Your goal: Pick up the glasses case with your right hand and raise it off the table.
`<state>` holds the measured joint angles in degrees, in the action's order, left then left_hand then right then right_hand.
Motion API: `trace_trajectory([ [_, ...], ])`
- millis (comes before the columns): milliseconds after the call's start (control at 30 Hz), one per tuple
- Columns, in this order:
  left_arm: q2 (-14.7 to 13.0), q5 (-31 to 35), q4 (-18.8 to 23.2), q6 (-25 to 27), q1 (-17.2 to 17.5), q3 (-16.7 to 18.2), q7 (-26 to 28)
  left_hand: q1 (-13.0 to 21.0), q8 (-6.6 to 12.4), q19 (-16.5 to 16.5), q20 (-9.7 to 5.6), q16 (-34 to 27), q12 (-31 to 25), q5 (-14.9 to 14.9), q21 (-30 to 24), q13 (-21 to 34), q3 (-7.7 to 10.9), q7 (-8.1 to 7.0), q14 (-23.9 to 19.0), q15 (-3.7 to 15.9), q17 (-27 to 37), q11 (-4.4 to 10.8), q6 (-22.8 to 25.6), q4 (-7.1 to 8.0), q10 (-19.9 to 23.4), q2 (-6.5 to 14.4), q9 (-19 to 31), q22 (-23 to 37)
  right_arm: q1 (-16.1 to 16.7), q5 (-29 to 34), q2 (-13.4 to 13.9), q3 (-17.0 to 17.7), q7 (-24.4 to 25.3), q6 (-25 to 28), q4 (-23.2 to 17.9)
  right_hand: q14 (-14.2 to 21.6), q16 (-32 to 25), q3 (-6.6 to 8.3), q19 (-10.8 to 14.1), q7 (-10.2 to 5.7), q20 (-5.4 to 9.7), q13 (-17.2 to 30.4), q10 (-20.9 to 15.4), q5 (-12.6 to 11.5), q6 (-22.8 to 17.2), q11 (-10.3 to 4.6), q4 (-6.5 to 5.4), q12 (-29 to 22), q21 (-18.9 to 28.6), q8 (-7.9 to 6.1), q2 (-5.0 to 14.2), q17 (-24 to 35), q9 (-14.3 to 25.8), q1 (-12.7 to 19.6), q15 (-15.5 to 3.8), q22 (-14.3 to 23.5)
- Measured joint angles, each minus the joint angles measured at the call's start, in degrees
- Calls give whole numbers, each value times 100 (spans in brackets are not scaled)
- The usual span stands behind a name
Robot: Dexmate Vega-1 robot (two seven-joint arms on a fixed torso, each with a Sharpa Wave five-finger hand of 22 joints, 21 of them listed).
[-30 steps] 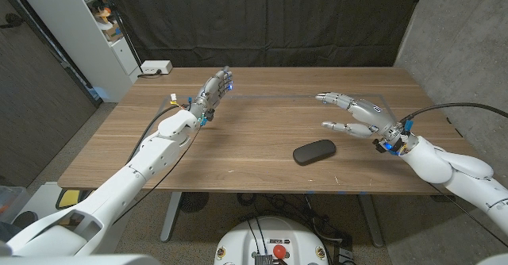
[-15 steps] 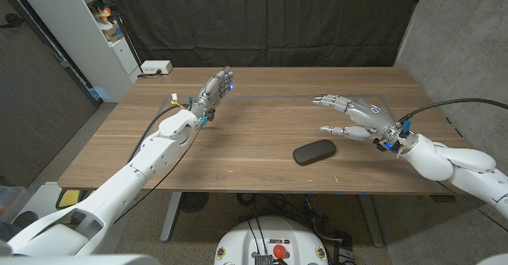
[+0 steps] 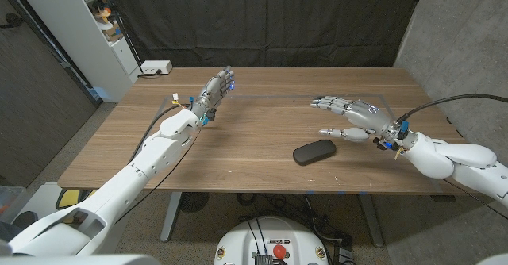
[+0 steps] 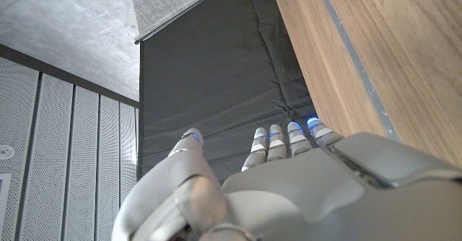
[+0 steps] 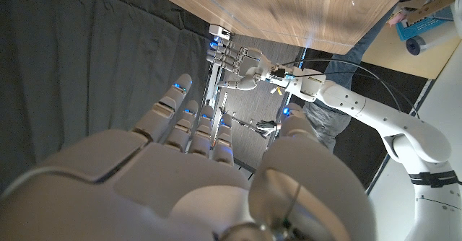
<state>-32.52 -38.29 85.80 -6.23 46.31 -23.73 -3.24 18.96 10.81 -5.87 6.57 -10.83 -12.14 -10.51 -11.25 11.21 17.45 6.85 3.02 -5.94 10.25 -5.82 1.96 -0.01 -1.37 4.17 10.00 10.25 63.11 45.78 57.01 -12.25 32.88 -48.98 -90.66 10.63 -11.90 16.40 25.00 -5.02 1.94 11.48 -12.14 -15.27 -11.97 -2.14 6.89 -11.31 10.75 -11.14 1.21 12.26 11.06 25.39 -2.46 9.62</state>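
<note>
One dark oval glasses case [image 3: 314,151] lying flat, right hand [image 3: 357,117] spread, empty

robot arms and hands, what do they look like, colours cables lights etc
Both arms have smooth white rounded shells. The left hand and right hand are silver-grey metal with segmented fingers, and small blue lights glow at the fingertips. Each wrist carries blue and orange fittings. A thin black cable arcs from the right wrist; another runs along the left forearm.

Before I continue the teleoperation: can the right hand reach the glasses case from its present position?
Probably yes. The right hand is open, just beyond the glasses case, with only bare table between them.
</note>
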Motion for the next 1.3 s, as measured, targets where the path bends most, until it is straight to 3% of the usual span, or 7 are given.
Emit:
trace_trajectory([
  [733, 6, -7, -11, -30, 3, -9, -50, -31, 0, -22, 21, 0, 0, 0, 0, 0, 0, 0, 1, 0, 0, 0, 0, 1, 0, 31, 0, 0, -115, 73, 472, -427, 107, 556, -338, -31, -1, 22, -61, 0, -19, 0, 62, -21, 63, 23, 70, 0, 0, 0, -8, 0, 0, 114, 31, 0],
  [1300, -32, -65, 66, -69, 107, 50, -60, -30, 0, -21, 21, 0, 0, 0, 0, 0, 0, 20, 1, 0, 0, 0, 41, 1, 0, 31, 0, 0, -185, -15, 686, -603, -207, 835, -560, -133, 26, 94, -143, -21, -61, 0, 194, -44, 207, 10, 141, 33, -38, 36, -9, 1, -1, 249, 9, 0],
])
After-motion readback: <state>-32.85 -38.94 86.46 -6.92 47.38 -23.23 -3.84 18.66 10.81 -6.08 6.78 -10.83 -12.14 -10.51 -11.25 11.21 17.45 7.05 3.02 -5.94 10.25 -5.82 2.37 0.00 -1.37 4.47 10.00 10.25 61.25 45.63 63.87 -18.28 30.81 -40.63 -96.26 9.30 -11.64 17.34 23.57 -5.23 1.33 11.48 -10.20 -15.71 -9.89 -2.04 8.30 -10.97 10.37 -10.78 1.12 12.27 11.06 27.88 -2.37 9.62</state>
